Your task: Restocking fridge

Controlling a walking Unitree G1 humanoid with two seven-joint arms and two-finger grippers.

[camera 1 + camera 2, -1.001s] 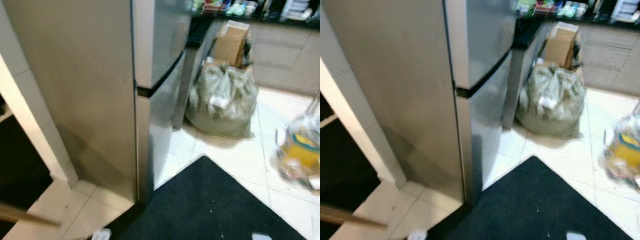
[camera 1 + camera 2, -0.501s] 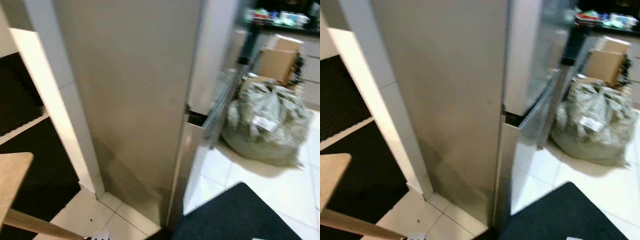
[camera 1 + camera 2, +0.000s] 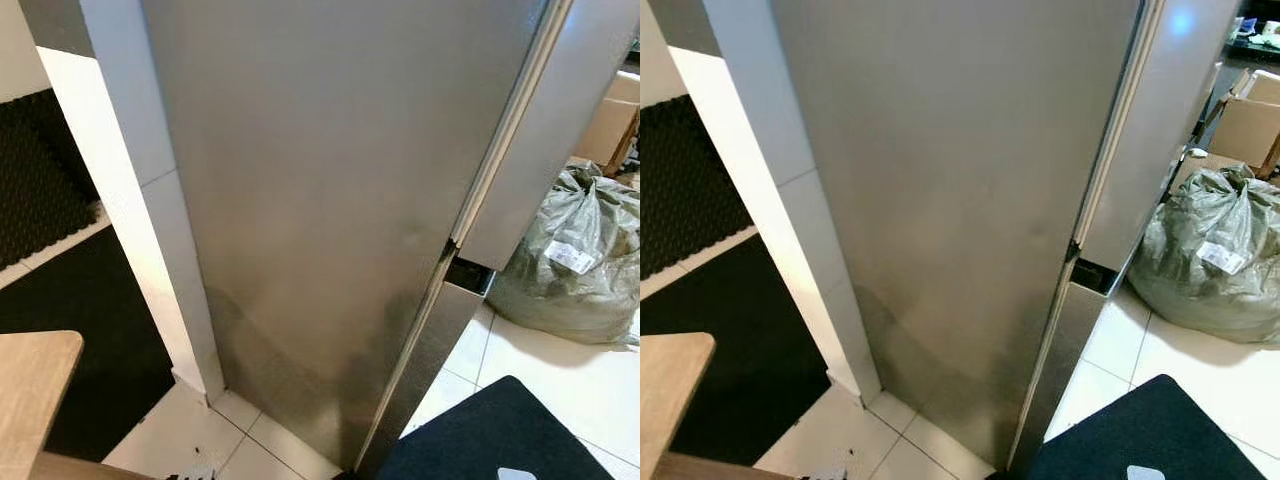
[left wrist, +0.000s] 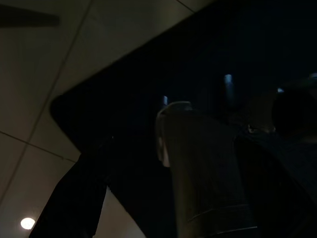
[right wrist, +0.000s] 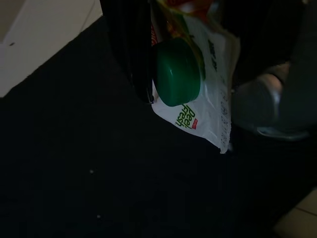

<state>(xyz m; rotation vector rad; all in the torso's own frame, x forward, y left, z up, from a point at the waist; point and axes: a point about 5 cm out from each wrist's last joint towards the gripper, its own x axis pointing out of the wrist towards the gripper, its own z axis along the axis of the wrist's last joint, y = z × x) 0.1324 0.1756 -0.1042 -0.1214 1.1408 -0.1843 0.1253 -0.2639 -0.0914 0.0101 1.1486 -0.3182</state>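
I see the fridge (image 3: 330, 200) in brushed silver-grey, a white tiled wall (image 3: 120, 170) beside it, and pale cream floor tiles (image 3: 560, 380) under a black mat (image 3: 480, 435). The sack (image 3: 575, 265) is dull grey-green with a white label. In my right wrist view the carton (image 5: 208, 84) is white with green lettering and a green cap (image 5: 177, 72)

Shut fridge (image 3: 330, 200) ahead; open floor between mat (image 3: 1140, 440) and sack (image 3: 1215, 255).
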